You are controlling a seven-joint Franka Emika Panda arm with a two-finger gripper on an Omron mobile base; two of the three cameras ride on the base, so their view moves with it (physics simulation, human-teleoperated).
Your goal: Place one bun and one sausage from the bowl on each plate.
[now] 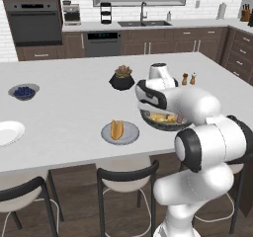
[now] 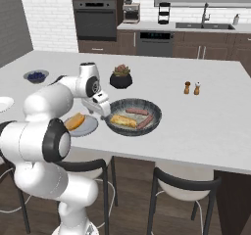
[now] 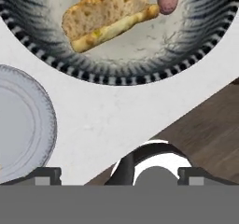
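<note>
**One bun plated, three items to go**

While my gripper [image 2: 101,112] hangs wide open and empty between grey plate [image 2: 87,128] and bowl [image 2: 153,112], I count one bun [image 1: 116,129] plated; another bun [image 2: 123,121] and two sausages [image 2: 141,117] wait in the bowl. White plate [image 1: 7,132] sits bare.

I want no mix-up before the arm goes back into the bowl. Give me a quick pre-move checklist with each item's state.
1. Gripper open and holding nothing: ok.
2. Grey plate already has a bun: ok.
3. Grey plate has a sausage: not ok, none on it.
4. Bowl still offers sausages: ok, two lie beside the remaining bun.
5. White plate filled: not ok, bare.
6. Gripper lined up over a sausage: not ok, it hangs near the bowl's rim by the table edge.
</note>
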